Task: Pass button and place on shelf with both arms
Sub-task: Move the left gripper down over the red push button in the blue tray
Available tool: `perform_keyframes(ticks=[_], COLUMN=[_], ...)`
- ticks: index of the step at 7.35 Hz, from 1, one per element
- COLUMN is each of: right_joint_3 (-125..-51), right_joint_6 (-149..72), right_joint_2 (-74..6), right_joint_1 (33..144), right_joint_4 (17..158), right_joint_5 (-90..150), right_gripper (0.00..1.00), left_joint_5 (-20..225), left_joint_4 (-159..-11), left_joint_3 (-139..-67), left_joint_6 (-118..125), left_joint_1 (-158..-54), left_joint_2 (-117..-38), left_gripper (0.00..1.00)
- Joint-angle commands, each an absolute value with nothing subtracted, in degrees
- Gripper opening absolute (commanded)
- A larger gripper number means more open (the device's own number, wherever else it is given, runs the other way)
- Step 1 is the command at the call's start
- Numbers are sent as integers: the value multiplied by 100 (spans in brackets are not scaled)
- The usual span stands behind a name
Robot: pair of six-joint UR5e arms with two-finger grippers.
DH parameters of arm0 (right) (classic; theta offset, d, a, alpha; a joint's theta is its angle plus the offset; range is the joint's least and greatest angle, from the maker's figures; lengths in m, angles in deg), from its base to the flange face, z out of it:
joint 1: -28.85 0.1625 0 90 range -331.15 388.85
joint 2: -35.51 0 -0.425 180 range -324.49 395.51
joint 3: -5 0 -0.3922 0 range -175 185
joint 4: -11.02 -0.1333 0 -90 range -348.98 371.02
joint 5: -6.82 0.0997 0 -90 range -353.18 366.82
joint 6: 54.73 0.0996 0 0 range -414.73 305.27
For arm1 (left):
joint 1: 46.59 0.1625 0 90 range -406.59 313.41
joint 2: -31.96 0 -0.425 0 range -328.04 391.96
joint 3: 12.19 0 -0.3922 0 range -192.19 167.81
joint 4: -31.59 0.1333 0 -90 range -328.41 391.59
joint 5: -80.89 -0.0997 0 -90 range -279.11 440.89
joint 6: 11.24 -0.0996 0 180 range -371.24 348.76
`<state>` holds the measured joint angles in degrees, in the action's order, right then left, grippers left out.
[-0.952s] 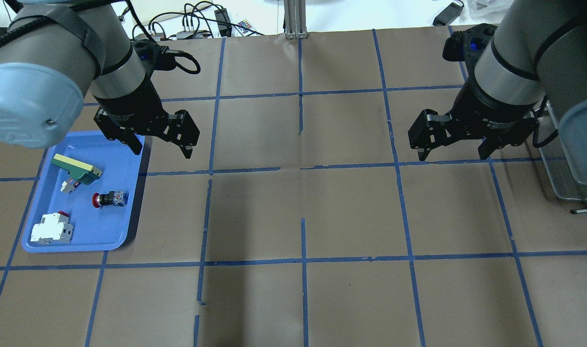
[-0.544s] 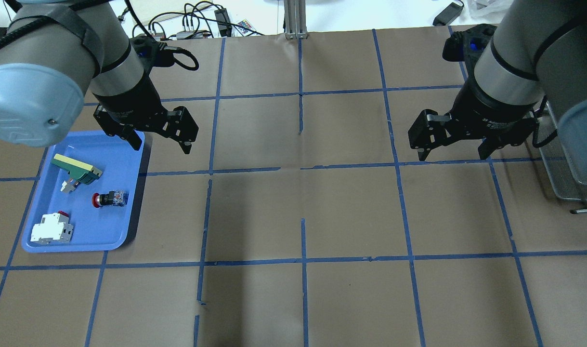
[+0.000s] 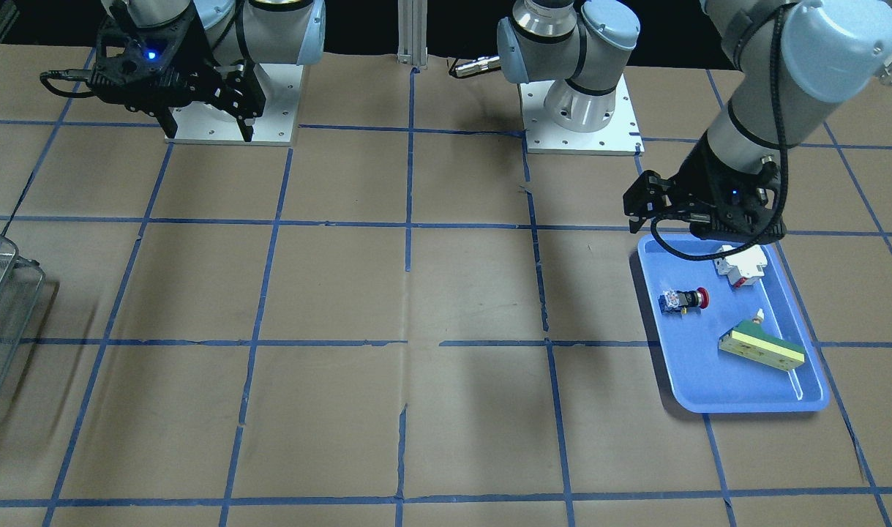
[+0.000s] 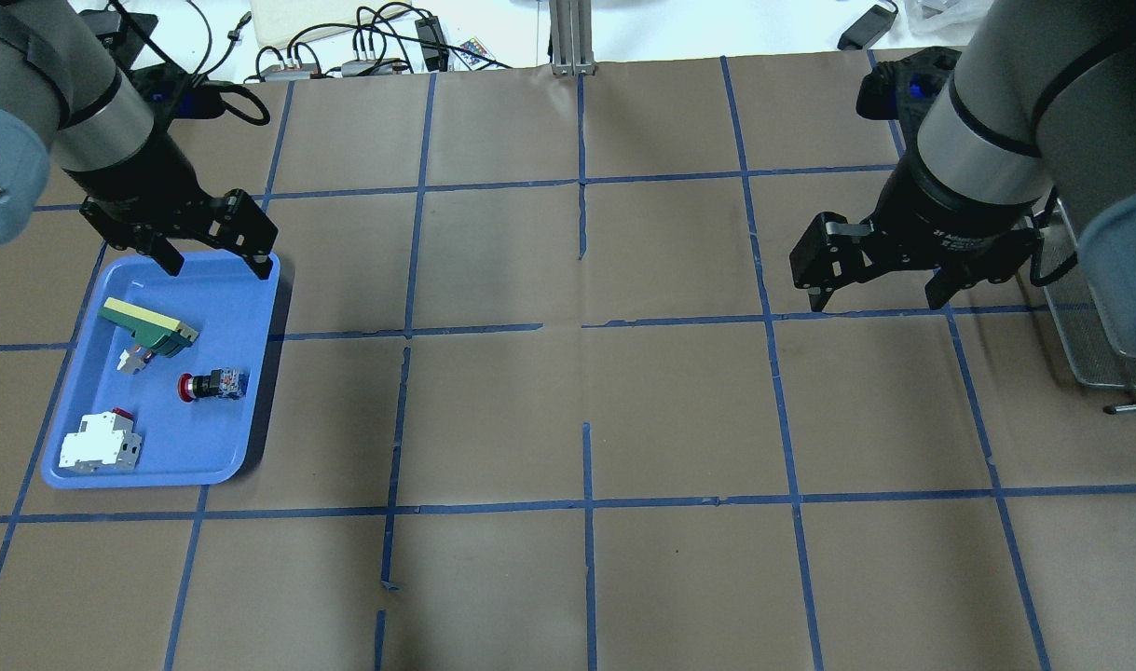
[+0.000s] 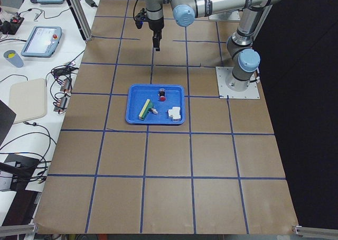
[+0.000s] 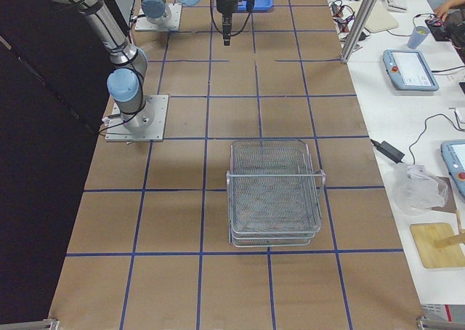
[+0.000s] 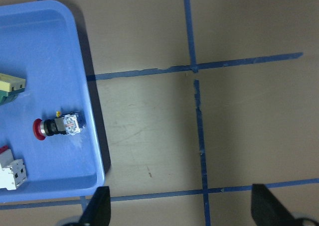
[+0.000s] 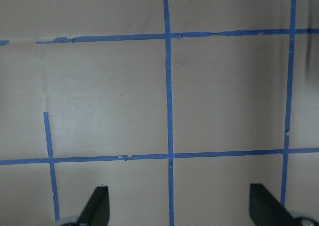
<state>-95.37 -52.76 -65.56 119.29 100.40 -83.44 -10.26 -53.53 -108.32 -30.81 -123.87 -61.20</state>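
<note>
— Which way is the button (image 4: pixel 212 385) lying from the left pincer (image 4: pixel 215 266)?

— It is lying on its side in the blue tray (image 4: pixel 223 438), below the pincer and off toward the robot's left of it. In the wrist view it is sitting well left of the gap between the fingers. The pincer is hanging raised, as far as I can judge over the bare table to the right of the tray, with fingers spread wide and gripping nothing.

— And the long axis?

— It is running across the tray, red head pointing to the robot's left, blue-and-white block to the right (the pincer's opening is running the same way, so I am judging that a wrist turn will be needed to close across the black body).

— The right pincer (image 4: pixel 875 298)?

— It is hanging open and empty too, well apart over the worktop's (image 4: pixel 493 410) other end, near the wire shelf (image 6: pixel 275 192). The left one is plainly the nearer.
</note>
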Motion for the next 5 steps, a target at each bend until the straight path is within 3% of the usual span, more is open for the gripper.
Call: perform_keyframes(ticks=[1,5], right_joint_3=[-9537,-9537], right_joint_6=[-5262,-5244], right_joint_2=[-6557,-6557], right_joint_1=[11929,11929], right_joint_4=[10040,10049], right_joint_5=[-8345,-8336], right_gripper=[100,100], left_joint_5=[-982,-990], left_joint_4=[-5025,-4857], left_joint_3=[-10774,-10861], left_joint_6=[-4535,-8785], left_joint_1=[-11685,-11182], left_joint_2=[-6522,-7112], left_gripper=[100,100])
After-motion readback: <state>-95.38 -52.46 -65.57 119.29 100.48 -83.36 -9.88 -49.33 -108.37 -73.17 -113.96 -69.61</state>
